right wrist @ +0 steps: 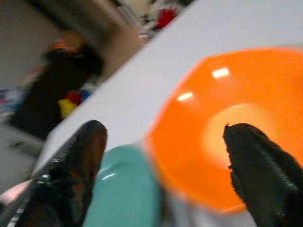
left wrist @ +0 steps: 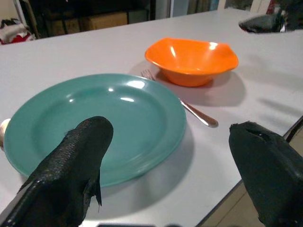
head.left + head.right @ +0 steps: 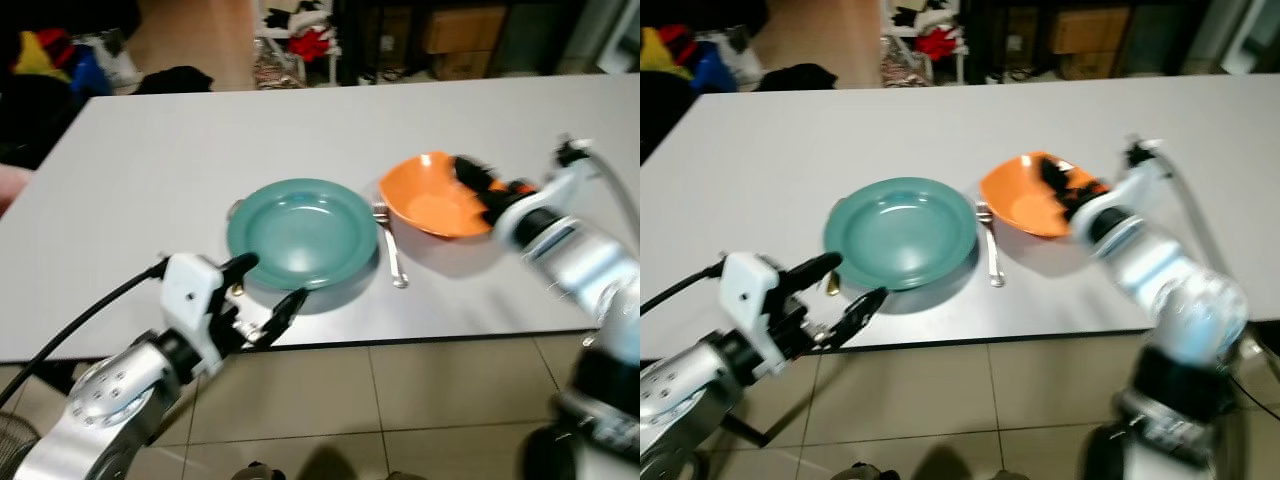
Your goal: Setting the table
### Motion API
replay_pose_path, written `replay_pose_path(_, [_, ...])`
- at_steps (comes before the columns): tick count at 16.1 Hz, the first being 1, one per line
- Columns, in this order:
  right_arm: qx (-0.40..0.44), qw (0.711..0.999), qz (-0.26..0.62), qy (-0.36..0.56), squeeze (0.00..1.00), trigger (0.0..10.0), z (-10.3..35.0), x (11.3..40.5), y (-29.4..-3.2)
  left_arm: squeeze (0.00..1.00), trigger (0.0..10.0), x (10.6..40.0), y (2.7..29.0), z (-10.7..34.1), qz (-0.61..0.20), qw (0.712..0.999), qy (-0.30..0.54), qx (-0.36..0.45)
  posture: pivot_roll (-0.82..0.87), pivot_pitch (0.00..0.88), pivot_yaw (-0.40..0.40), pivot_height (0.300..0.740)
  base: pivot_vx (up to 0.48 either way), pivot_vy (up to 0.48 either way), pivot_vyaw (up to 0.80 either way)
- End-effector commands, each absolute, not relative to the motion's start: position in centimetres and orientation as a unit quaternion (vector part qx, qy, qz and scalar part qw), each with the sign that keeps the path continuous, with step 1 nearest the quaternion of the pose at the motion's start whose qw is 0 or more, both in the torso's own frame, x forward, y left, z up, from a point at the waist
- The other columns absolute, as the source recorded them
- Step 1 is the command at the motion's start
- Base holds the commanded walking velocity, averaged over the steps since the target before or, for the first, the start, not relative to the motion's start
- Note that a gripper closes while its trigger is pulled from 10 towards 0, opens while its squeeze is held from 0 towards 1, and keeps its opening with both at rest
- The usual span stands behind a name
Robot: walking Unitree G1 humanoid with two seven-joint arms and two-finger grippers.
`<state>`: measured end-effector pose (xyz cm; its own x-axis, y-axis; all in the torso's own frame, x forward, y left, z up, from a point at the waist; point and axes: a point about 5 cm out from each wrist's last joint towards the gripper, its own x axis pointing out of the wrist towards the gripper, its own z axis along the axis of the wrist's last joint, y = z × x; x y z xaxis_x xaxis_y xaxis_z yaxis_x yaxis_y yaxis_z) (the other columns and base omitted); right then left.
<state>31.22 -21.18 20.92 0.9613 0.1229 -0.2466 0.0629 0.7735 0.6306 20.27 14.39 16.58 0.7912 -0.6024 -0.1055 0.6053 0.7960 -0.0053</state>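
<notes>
Head cam: you've got a teal plate (image 3: 302, 232) centre on the white tabletop (image 3: 150, 170), fork (image 3: 391, 250) just beside its right rim, orange bowl (image 3: 435, 197) right of that. Left pincer (image 3: 262, 290) at the near edge, fingers apart. L wrist: plate between the spread fingers (image 2: 71, 165). R wrist: right pincer (image 1: 163, 156) wide apart over the bowl, blurred.
</notes>
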Motion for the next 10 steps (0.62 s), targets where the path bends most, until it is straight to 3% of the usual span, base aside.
replay_pose_path(1, [0.324,0.933,-0.006,0.155,1.0,10.0,19.9,31.7,-22.0,0.0,10.0,20.6,14.2,16.4,-0.317,0.947,0.053,0.021,-0.1,0.041,0.068,0.74,0.0,0.0,0.0])
replay_pose_path(3, [0.272,0.943,-0.023,0.188,0.98,10.0,18.3,32.5,-23.4,0.0,10.0,21.0,13.7,16.5,-0.321,0.945,0.046,0.029,-0.09,0.041,0.064,0.74,0.0,0.0,0.0])
replay_pose_path(4, [0.267,0.942,-0.035,0.198,0.82,10.0,17.5,32.8,-24.0,0.0,10.0,21.1,13.6,16.6,-0.322,0.945,0.044,0.029,-0.08,0.04,0.062,0.74,0.0,0.0,0.0])
replay_pose_path(5, [0.269,0.94,-0.045,0.203,0.0,10.0,16.9,33.1,-24.5,0.0,10.0,21.0,13.5,16.6,-0.321,0.946,0.044,0.029,-0.08,0.04,0.061,0.74,0.0,0.0,0.0])
replay_pose_path(10, [0.357,0.912,-0.049,0.194,0.0,10.0,15.3,34.7,-25.3,0.0,10.0,20.7,13.6,16.4,-0.318,0.946,0.05,0.028,-0.07,0.036,0.062,0.74,0.0,0.0,0.0])
